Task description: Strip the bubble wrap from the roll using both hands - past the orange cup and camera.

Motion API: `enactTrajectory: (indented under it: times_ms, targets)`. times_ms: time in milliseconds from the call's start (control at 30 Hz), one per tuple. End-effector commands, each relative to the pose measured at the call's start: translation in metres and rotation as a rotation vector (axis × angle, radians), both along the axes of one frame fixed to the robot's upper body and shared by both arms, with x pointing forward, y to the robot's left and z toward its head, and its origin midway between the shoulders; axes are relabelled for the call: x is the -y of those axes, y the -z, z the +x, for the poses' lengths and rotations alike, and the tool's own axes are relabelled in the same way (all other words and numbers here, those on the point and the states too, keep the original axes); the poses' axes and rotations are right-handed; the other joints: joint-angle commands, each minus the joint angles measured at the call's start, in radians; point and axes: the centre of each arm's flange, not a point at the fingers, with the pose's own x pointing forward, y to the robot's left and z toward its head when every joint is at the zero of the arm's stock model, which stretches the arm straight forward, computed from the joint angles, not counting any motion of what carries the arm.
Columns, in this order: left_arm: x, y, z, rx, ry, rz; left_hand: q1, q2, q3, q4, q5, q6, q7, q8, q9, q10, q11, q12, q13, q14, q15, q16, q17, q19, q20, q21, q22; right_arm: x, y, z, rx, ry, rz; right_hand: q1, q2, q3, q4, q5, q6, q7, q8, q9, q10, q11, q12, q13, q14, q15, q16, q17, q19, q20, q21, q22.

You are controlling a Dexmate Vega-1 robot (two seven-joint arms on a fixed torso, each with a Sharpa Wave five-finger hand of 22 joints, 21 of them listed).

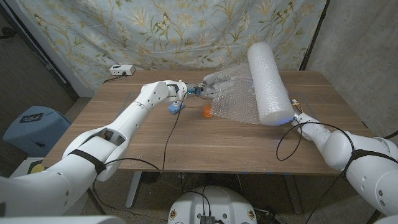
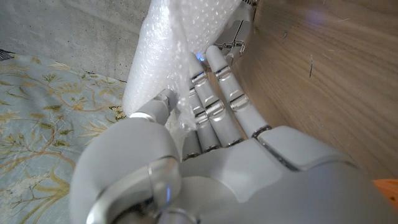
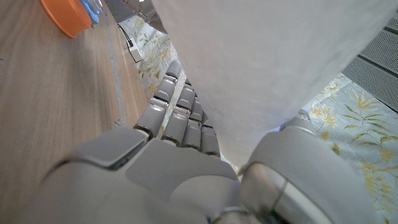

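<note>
Left hand (image 1: 210, 82) pinches the free edge of the bubble wrap sheet (image 1: 239, 102), thumb against fingers (image 2: 214, 99) as the left wrist view shows; your right hand (image 1: 297, 116) is part open against the near end of the roll (image 1: 268, 84), its fingers (image 3: 180, 102) extended along the white cylinder in the right wrist view. Roll and sheet: the roll lies at about 2 o'clock from the table's centre, its far end tilted up toward 12, with the sheet fanning out toward 9 o'clock. Judge the wrap light, soft and slippery; it should crumple rather than resist, so hold it by a gathered edge, and hold the stiffer roll by its end. Orange cup (image 1: 208, 111): partly under the sheet's lower corner. Blue object (image 1: 176, 107), possibly the camera: just beside it at 9 o'clock. Wooden table (image 1: 124, 146).
</note>
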Motion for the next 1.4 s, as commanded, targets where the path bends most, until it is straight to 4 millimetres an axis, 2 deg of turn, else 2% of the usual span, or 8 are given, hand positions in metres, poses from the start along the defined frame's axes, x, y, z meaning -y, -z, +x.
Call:
enactTrajectory:
  times_ms: [33,1400]
  targets:
    - [-0.001,0.001,-0.002,0.003,-0.005,0.002,0.012,-0.001,0.003,0.006,-0.001,0.007,0.002,-0.006,0.003,0.011,-0.002,-0.001,0.003,0.005,-0.004,-0.002,0.004,-0.001,-0.003,0.005,0.002,0.010,0.003,-0.001,-0.005,0.024,0.000,-0.009,-0.001,-0.001,0.002,0.010,-0.003,0.005,-0.003,0.000,-0.004,0.002,-0.007,0.005,-0.001,0.006,-0.004,-0.002,0.006,0.007,-0.006,0.002]
    - [-0.015,0.006,0.001,-0.022,-0.011,-0.030,0.013,-0.001,0.004,0.006,-0.001,0.010,0.004,-0.011,0.008,0.015,-0.001,-0.011,0.010,0.007,-0.005,-0.003,0.006,-0.009,-0.004,0.026,0.000,0.028,0.007,-0.002,-0.083,0.038,-0.041,-0.019,0.004,-0.015,0.007,0.035,-0.007,0.016,-0.009,-0.007,0.002,0.014,-0.023,0.014,0.003,0.014,-0.005,-0.011,0.022,0.008,-0.011,0.003]
